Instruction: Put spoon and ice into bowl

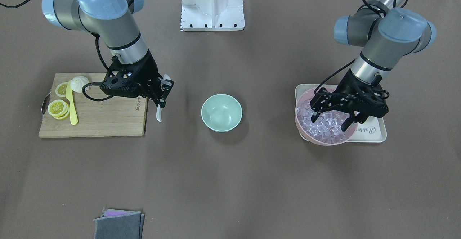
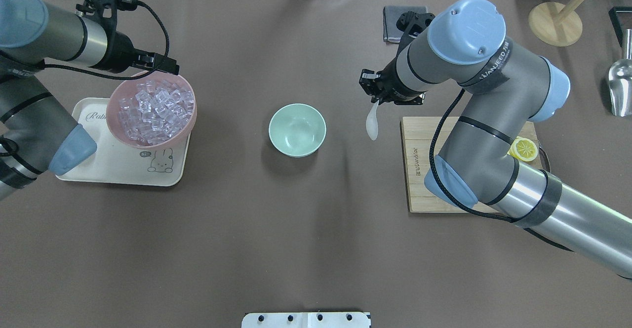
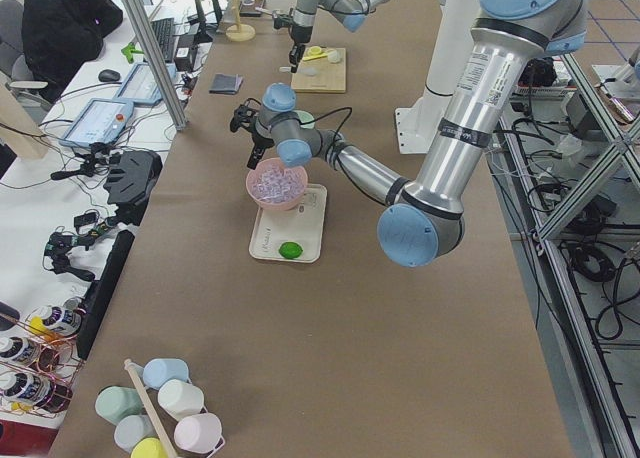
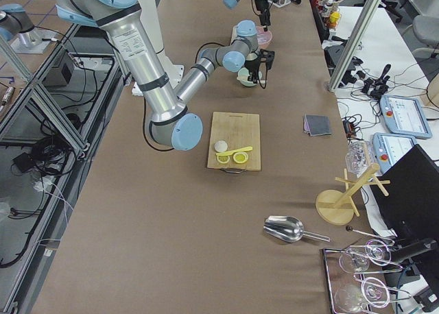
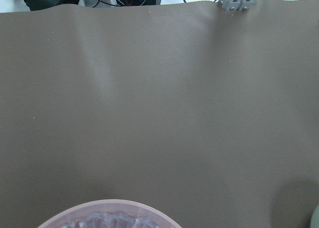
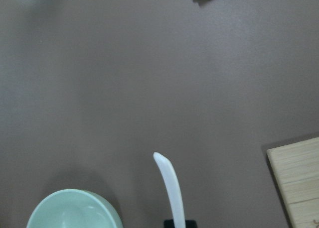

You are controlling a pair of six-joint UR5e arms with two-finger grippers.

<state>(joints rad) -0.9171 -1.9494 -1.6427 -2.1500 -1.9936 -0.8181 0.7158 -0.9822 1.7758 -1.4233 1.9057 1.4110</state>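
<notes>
Right claw (image 1: 162, 101): we see it closed on the spoon (image 2: 372, 124), which hangs below the fingers, off the table.
Spoon: white, smooth, curved. It is just off the board's (image 1: 102, 121) edge, between board and bowl (image 1: 221, 112), and apart from the bowl.
Left claw (image 1: 330, 121): we see it spread wide, fingers pointing down over the ice (image 1: 324, 124). They do not touch it.
Ice: clear glassy cubes heaped in a pink bowl (image 2: 114, 120), none in the mint one.
Bowl: mint-green, round, plain. It stands alone mid-table, well apart from both claws.
Tray (image 1: 375, 135): cream, with rounded corners, under the pink bowl. We read "Rabbi" in script, the rest covered, and see a rabbit drawing (image 2: 158, 162).
Board: pale wood, rectangular. The print along its edge is too small for us to read.
On the board: lemon slices (image 1: 58, 107), a yellow knife (image 1: 72, 106) and a whitish rounded piece (image 1: 79, 83).
Further out: a folded grey cloth (image 1: 119, 225) at the operators' edge and a white mount (image 1: 212, 7) at the robot's edge.
</notes>
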